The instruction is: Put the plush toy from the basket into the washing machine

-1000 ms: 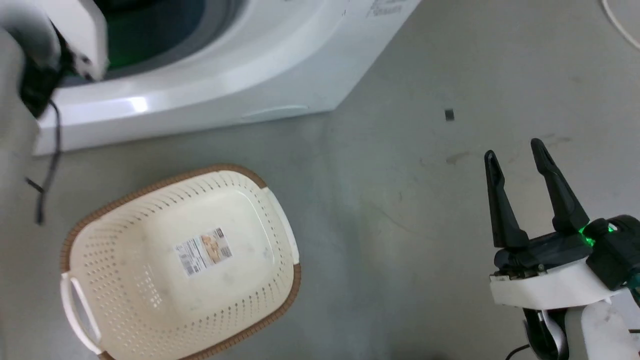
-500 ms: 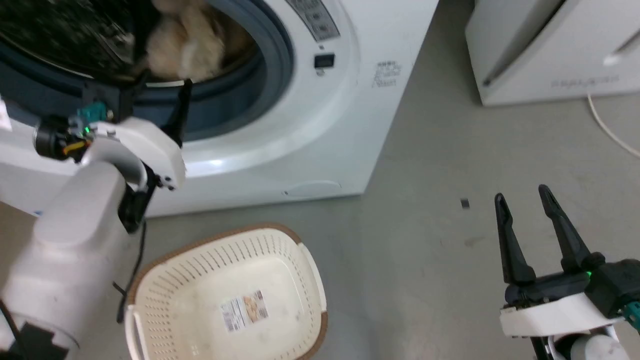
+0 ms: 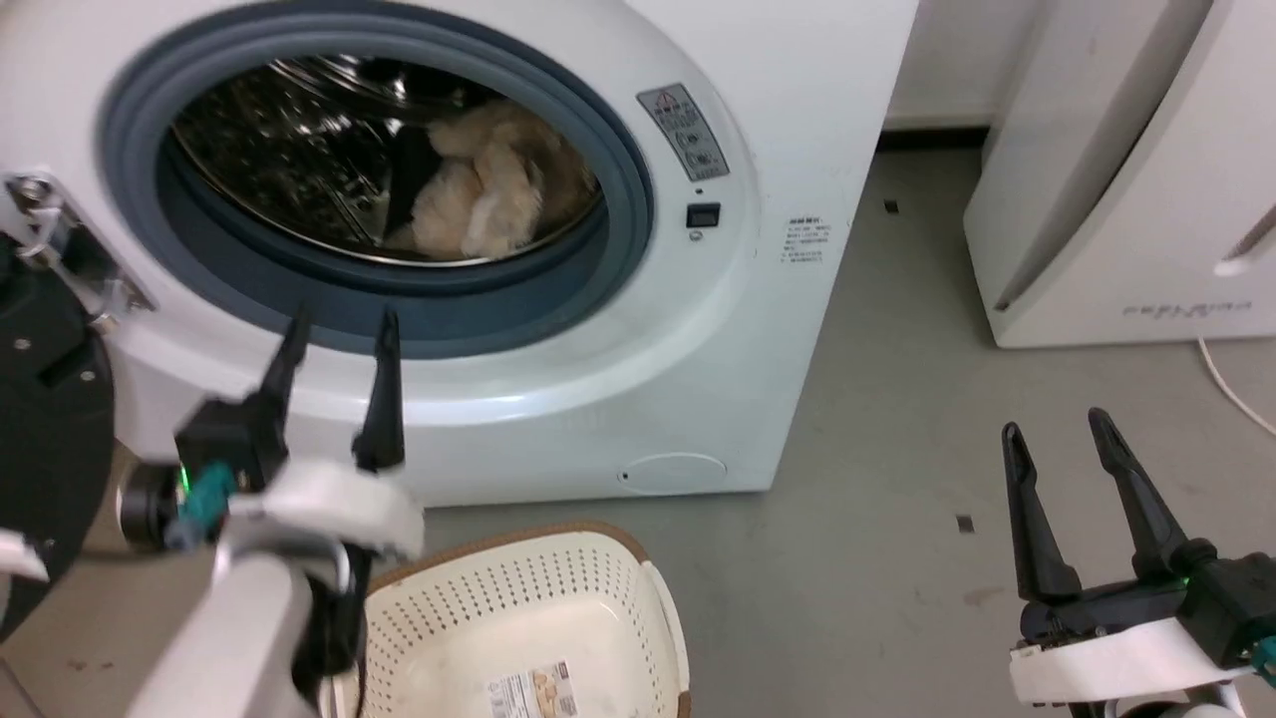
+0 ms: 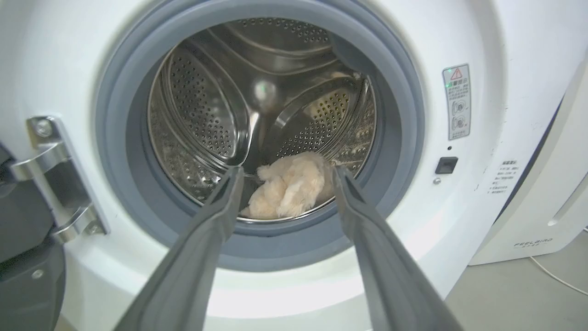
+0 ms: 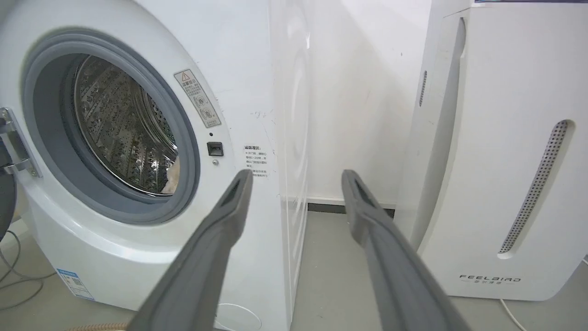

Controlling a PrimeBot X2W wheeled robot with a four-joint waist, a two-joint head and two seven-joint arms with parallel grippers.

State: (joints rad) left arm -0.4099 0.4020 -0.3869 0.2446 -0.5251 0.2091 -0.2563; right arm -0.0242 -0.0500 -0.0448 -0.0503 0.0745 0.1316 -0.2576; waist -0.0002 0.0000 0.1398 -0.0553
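The cream-beige plush toy [image 3: 488,194] lies inside the steel drum of the white washing machine [image 3: 698,329], low and to the right behind the grey seal; the left wrist view shows the plush toy [image 4: 289,186] resting there too. My left gripper [image 3: 339,324] stands open and empty just outside the porthole, below its lower rim; the same left gripper [image 4: 285,172] frames the toy from a distance. The basket [image 3: 638,568] sits on the floor beneath, with only its paper label [image 3: 528,688] inside. My right gripper [image 3: 1057,424] hangs open and empty at the lower right, seen open as right gripper [image 5: 296,174].
The dark round door [image 3: 40,419] stands swung open at the left, its metal hinge [image 4: 50,161] beside the porthole. A white slanted appliance lettered FEELBIRD [image 5: 496,151] stands to the right, with a white cable [image 3: 1231,384] on the grey floor [image 3: 897,449].
The head camera has tilted up, bringing the porthole and drum into full view. My left gripper has risen in front of the porthole, and the plush toy stays in the drum.
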